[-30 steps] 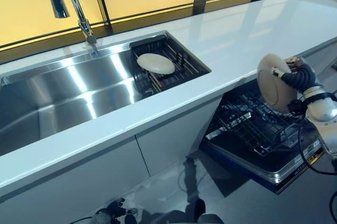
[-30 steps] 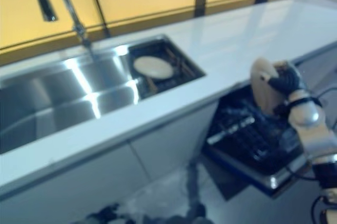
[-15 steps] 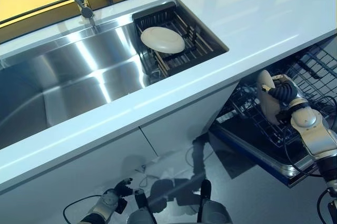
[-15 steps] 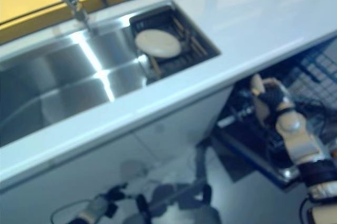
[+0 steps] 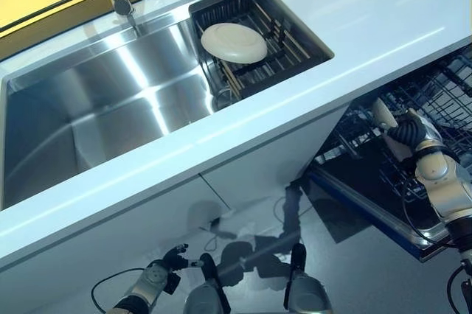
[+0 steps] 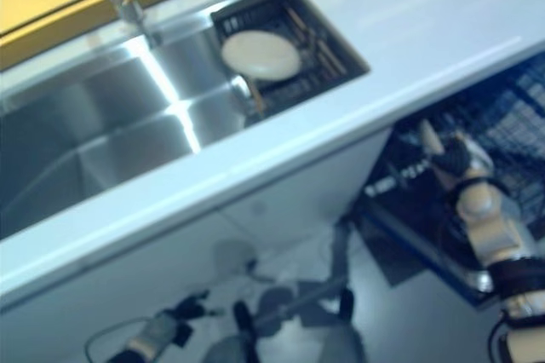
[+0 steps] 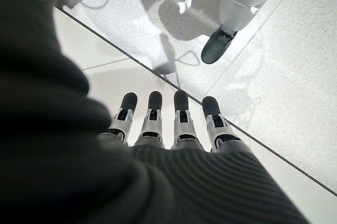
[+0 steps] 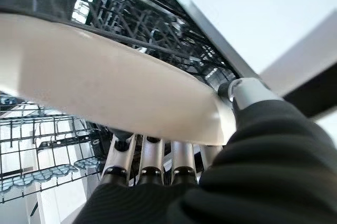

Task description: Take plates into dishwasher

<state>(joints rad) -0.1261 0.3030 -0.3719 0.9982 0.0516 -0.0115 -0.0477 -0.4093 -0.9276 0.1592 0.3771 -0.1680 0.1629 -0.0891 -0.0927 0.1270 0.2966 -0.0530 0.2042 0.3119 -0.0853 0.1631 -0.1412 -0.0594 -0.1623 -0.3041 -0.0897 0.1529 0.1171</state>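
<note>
Nearby, second plate (image 5: 234,43) in sink rack (image 5: 289,49)

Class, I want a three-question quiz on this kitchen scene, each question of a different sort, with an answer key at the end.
1. True or false: the right hand holds a cream plate at the pulled-out dishwasher rack.
2. Where does the other plate lie? A. on the white counter; B. on the dark rack in the sink; C. on the floor.
3. Fill in: the left hand hangs low over the floor with its fingers ____.

Key: 1 true; 2 B; 3 straight (open, holding nothing).
</note>
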